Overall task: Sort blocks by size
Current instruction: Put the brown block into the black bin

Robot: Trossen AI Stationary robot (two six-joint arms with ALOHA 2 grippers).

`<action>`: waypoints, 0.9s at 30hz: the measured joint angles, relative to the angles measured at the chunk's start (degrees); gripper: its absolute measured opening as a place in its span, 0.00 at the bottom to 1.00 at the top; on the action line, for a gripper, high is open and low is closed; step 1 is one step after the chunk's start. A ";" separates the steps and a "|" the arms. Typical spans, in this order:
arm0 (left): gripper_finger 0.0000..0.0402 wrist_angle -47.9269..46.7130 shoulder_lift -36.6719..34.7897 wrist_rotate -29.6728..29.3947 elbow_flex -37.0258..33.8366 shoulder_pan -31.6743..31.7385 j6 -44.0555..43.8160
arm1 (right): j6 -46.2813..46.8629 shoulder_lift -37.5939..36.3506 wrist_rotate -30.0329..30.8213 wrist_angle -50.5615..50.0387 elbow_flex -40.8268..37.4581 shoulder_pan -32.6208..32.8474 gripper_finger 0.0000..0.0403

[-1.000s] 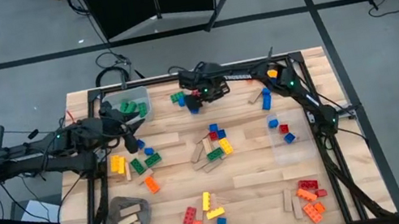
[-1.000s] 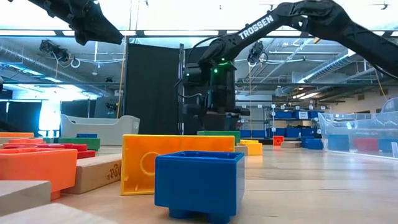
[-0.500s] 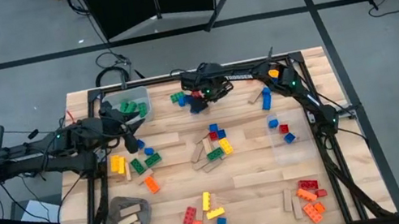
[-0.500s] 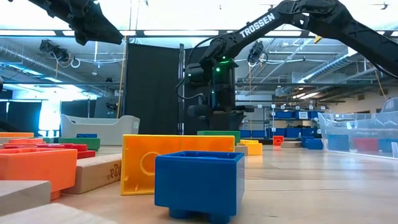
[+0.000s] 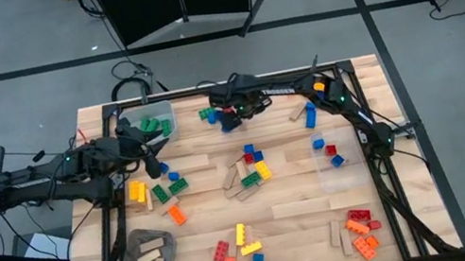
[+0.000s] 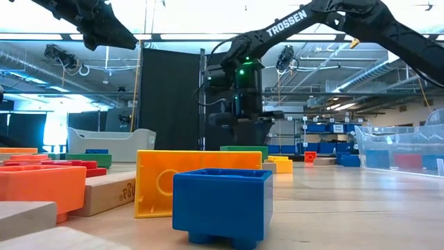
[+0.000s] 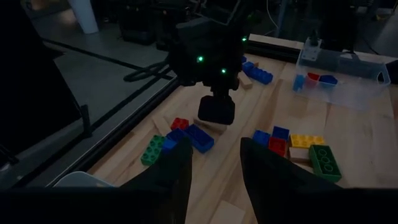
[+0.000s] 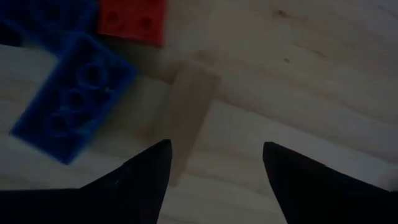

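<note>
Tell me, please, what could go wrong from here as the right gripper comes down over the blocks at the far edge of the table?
The right gripper hangs open above a tan wooden piece lying right next to a blue brick and a red brick. One finger could land on the blue brick, shoving it or pinching both together. The wooden piece lies flat, so the fingers may slide over it. The left gripper waits clear of the cluster.

I see my right gripper (image 5: 229, 121) over the far-edge block cluster (image 5: 209, 113), with a wooden piece (image 8: 189, 102) beneath it. My left gripper (image 5: 155, 167) hangs beside the far-left bin (image 5: 164, 112).
</note>
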 joint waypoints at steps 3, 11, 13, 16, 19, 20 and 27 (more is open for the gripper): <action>0.36 -0.01 0.00 0.00 0.00 -0.01 -0.01 | 1.20 -0.02 0.39 0.73 0.15 0.68 0.66; 0.36 0.01 0.00 0.00 0.00 0.01 -0.01 | 5.43 0.42 -0.56 7.18 -2.87 1.53 0.64; 0.36 -0.01 0.00 0.00 0.00 0.00 0.00 | 6.17 0.55 -1.47 7.15 -4.38 1.51 0.63; 0.36 -0.01 -0.01 0.00 0.00 -0.01 -0.01 | 6.85 0.31 -1.93 10.39 -7.30 1.53 0.63; 0.36 -0.01 -0.02 0.00 0.00 0.01 0.01 | 5.62 0.09 -1.45 12.50 -8.56 1.56 0.61; 0.36 -0.01 -0.02 0.00 0.00 0.01 -0.01 | 5.26 0.01 -1.08 13.60 -9.15 1.66 0.60; 0.36 -0.01 -0.02 0.00 0.00 0.01 0.01 | 3.27 0.11 1.53 15.16 -9.44 2.07 0.39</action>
